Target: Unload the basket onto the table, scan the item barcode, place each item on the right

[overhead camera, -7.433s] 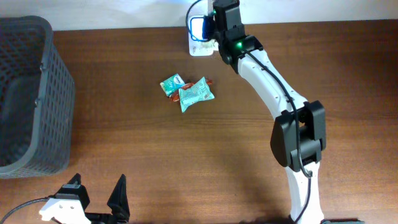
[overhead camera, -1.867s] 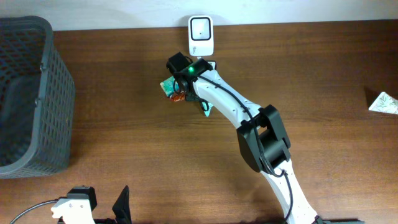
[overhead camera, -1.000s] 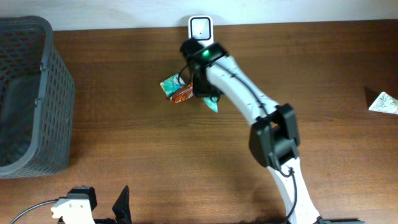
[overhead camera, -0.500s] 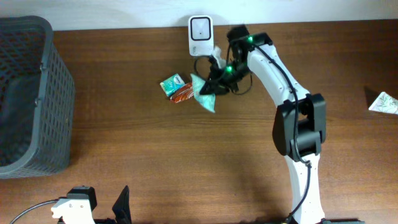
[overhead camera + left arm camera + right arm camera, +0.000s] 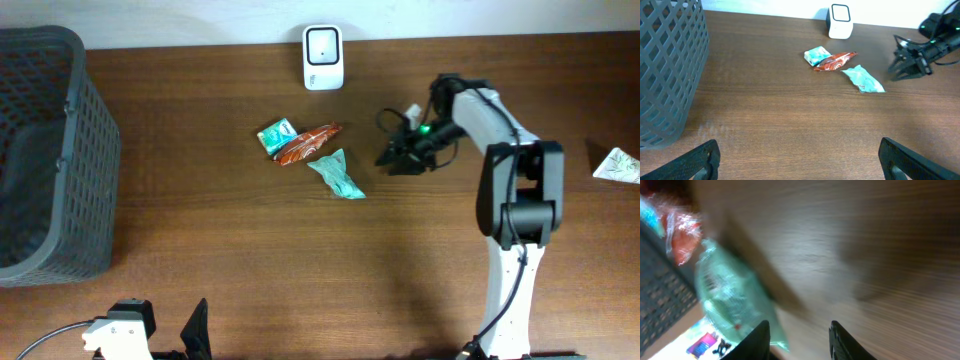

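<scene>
Near scanner [image 5: 323, 58], teal packet [image 5: 337, 176], print illegible

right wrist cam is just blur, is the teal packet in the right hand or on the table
observer: on the table; the right hand is open, empty and apart from the teal packet.
operator: where is the scanner from there
observer: the white scanner stands at the table's far edge, beyond the red packet.
operator: any other items out
observer: yes, a pale packet lies alone at the overhead picture's right edge.
</scene>
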You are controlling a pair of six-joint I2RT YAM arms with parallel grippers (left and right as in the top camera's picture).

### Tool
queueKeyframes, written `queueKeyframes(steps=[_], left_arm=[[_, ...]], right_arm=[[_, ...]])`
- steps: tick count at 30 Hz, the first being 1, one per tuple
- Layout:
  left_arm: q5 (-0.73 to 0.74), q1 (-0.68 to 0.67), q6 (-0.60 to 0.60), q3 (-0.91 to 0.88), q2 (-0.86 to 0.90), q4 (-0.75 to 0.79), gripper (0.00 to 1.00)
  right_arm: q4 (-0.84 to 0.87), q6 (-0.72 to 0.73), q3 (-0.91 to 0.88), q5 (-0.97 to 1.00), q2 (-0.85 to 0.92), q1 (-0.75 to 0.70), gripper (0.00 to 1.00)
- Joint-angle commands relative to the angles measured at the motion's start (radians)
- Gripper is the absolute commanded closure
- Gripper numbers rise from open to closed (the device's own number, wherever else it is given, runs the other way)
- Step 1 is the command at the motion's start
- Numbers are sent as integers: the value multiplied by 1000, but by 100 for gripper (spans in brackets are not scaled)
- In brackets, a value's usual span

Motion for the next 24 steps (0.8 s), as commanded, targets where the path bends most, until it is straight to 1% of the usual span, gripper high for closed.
queueKeyframes(steps=[1, 5, 7, 9, 11, 13, 15, 17, 18, 21, 22, 24], left_arm=[[-7, 2, -3, -2, -7, 2, 1], [-7, 2, -3, -2, -7, 2, 1], [-7, 2, -3, -2, -7, 2, 1], [-7, 2, -3, -2, -7, 2, 1], [-7, 2, -3, -2, -7, 2, 1], [-7, 2, -3, -2, -7, 2, 1], [-7, 2, -3, -2, -7, 2, 1], [-7, 2, -3, -2, -7, 2, 1], [-7, 2, -3, -2, -7, 2, 1], [-7, 2, -3, -2, -7, 2, 1], [-7, 2, -3, -2, -7, 2, 1], [-7, 2, -3, -2, -7, 2, 1]], right_arm=[[-60, -31, 79, 108, -19, -21, 64], [-190, -150, 230, 112, -27, 31, 62], [-224, -156, 305, 170, -36, 80, 60], [-255, -147, 399, 327, -51, 157, 57], [-287, -107, 476, 508, -62, 235, 53], [-316, -99, 529, 656, -64, 318, 49], [-329, -99, 537, 808, -64, 412, 46], [-333, -98, 520, 903, -60, 480, 41], [-327, -71, 500, 961, -57, 528, 40], [-296, 32, 449, 1096, -50, 606, 40], [-261, 77, 405, 1157, -49, 644, 40], [-216, 98, 357, 1205, -49, 672, 39]])
